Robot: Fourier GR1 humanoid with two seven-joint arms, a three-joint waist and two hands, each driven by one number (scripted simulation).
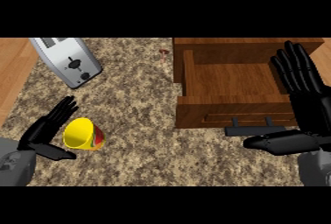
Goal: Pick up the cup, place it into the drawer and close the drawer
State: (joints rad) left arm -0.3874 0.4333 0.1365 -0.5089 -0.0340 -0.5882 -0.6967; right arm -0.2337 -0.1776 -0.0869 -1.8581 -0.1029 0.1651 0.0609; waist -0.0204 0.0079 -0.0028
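Yellow cup (82, 134) lies just right of left hand's (40, 133) open fingers (59, 113).

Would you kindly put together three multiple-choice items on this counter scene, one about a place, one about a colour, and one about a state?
1. Where does the cup lie?
A. inside the drawer
B. on the counter next to the left hand
C. on top of the toaster

2. What colour is the cup, mainly?
A. yellow
B. blue
C. white

3. In what state is the drawer?
A. shut
B. pulled open, nothing showing inside
C. pulled open with the cup inside

Answers:
1 B: the cup stands upright on the counter, right by the left hand.
2 A: its wall is yellow, with a red patch.
3 B: the drawer's bare wooden floor shows, and the right hand is raised beside it with fingers straight.
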